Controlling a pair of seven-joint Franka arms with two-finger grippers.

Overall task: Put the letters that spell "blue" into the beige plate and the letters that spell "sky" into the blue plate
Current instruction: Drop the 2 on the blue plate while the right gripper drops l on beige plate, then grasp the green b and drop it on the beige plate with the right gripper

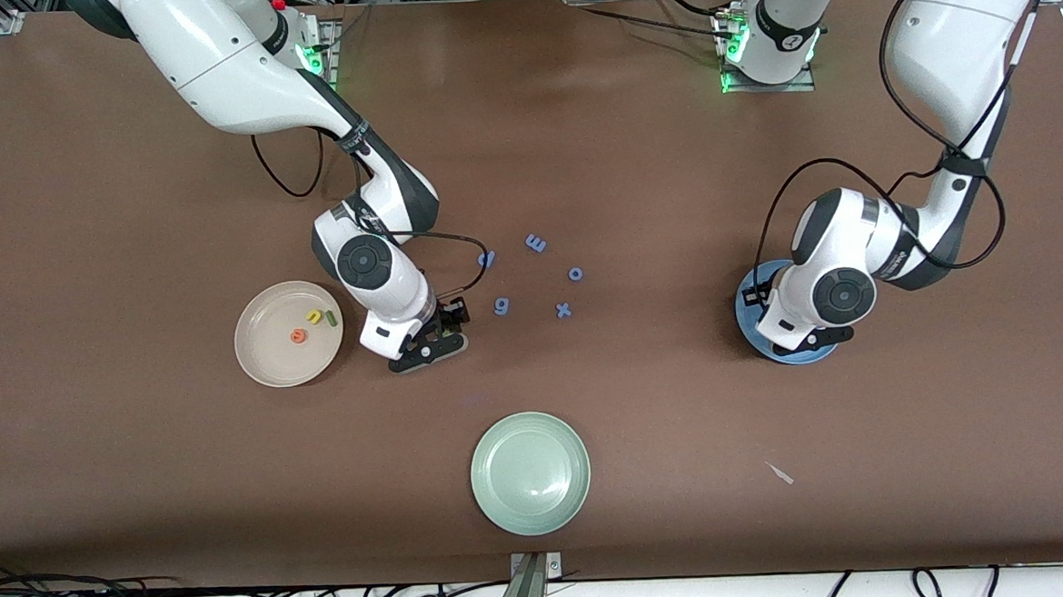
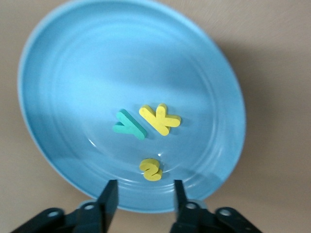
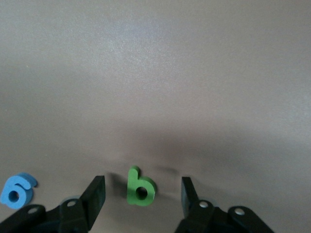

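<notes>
Right gripper (image 3: 141, 194): my jaws stand open and empty, low over the table just beside the beige plate (image 1: 267, 367), one finger on each side of the b (image 3: 141, 188).
b: dark green, flat on the table between my right fingers, touching neither. It is hidden under my hand in the front view.
Left gripper (image 2: 144, 196): my jaws stand part open with nothing in them, over the rim of the blue plate (image 2: 58, 63).
Blue plate contents: the y (image 2: 129, 125), k (image 2: 160, 119) and s (image 2: 151, 169) all lie inside. "Sky" looks complete.
Beige plate contents: the e (image 1: 298, 336), u (image 1: 313, 317) and what I take to be the l (image 1: 331, 318); that last one is too small to read surely.
Remaining: in my judgement only the b.
Handling: foam, so very light, soft and a little springy. It should not break, but it may squash, tip or cling to a pad on release.
Hold point: across the round bowl, where the body is widest, with the pads low enough to catch its thin edges. The stem is narrower and may twist.
Risk: a hard squeeze could pop it out sideways. The blue g (image 3: 17, 190) lies near but outside my right fingers.
Stray letters: blue ones near the table's middle are not wanted.
</notes>
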